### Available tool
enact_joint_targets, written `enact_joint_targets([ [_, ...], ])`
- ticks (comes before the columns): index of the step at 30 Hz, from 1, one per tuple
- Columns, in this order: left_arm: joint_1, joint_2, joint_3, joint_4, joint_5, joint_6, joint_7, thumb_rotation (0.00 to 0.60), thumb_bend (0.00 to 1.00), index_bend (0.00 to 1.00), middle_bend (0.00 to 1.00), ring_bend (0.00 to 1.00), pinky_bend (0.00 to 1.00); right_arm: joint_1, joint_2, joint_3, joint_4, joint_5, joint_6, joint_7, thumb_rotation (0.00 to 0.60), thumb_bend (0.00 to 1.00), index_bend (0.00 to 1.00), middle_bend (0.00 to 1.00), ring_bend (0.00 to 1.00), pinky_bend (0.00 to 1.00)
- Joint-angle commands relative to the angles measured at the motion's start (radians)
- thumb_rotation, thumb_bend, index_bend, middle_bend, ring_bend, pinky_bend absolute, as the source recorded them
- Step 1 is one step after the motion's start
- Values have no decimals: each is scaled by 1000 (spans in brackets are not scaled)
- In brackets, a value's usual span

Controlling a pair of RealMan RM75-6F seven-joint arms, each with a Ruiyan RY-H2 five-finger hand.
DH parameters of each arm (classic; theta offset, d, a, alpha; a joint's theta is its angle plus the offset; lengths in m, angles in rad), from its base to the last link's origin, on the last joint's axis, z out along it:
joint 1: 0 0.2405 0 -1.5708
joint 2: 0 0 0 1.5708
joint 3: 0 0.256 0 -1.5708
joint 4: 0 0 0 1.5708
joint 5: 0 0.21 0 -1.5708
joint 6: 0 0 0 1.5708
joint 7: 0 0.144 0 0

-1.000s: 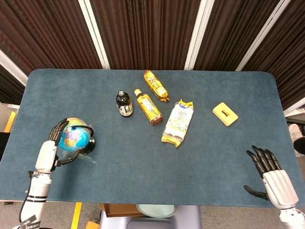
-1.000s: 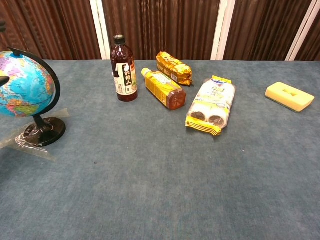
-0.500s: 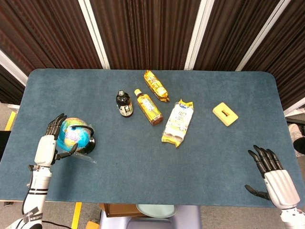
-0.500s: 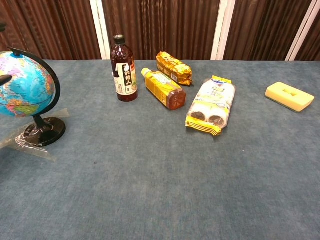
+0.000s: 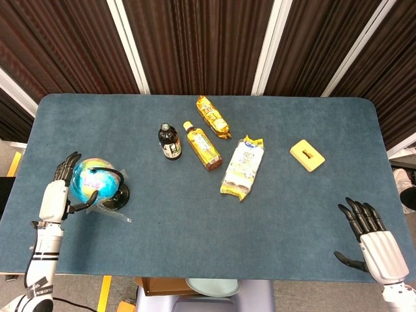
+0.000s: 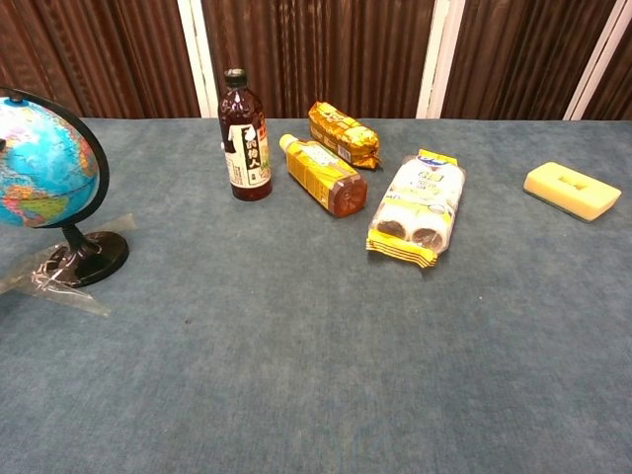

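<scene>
1. The globe (image 5: 92, 184) is cupped by the left hand (image 5: 57, 188), fingers spread around its outer side, thumb across its near side.
2. The right hand (image 5: 372, 237) is held spread and empty, well apart.
3. Judged step: positioning; closing the hand is needed next.

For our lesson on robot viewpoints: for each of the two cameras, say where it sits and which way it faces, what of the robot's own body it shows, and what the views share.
Head view: high above the near edge, looking steeply down on the table; shows the left hand at the globe and the right hand.
Chest view: low, facing across the table towards the curtain; no hand shows.
Shared: globe, dark bottle, yellow block.
</scene>
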Motion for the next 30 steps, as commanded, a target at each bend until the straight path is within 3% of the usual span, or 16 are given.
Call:
enact_joint_targets([
  [1, 4, 8, -1, 2, -3, 1, -9, 600, 307, 0, 0, 0, 0, -1, -1, 0, 0, 0, 1, -2, 600, 187, 0, 0, 0, 0],
  [30, 14, 47, -7, 28, -40, -20, -69, 600, 303, 0, 0, 0, 0, -1, -8, 2, -2, 2, -6, -22, 600, 187, 0, 0, 0, 0],
])
